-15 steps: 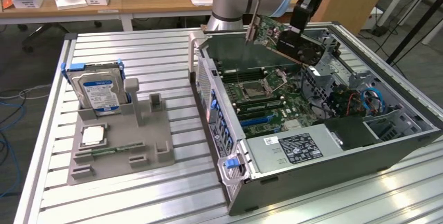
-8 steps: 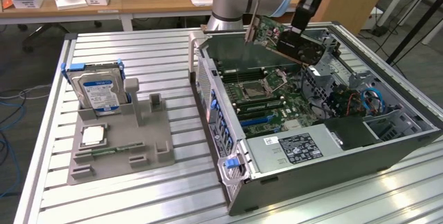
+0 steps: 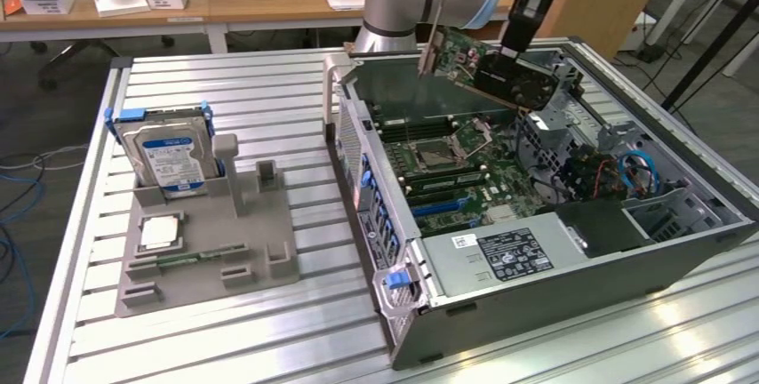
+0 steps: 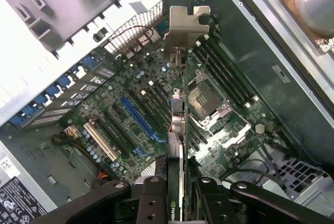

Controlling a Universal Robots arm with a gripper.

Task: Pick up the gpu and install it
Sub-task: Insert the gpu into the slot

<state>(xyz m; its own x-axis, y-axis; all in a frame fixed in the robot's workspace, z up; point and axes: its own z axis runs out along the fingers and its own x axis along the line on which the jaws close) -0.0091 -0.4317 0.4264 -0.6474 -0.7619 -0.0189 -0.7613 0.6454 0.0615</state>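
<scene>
The gpu [image 3: 492,68], a black card with a green board and a silver bracket [image 3: 427,46] at one end, hangs tilted in the air above the rear of the open computer case [image 3: 392,224]. My gripper [image 3: 518,46] is shut on its upper edge. In the wrist view the gpu [image 4: 178,130] appears edge-on, its bracket [image 4: 186,25] at the far end, clamped between my fingers [image 4: 151,198]. Beneath it lies the motherboard [image 4: 130,93] with its blue slot [image 4: 138,117] and the CPU socket [image 4: 203,101]. The card is clear of the board.
The grey fixture [image 3: 208,242] at the exterior view's left holds a blue-labelled hard drive [image 3: 172,153], a memory stick [image 3: 195,258] and a CPU [image 3: 160,233]. Inside the case sit the power supply [image 3: 510,255], cables [image 3: 635,171] and drive cage [image 3: 664,215].
</scene>
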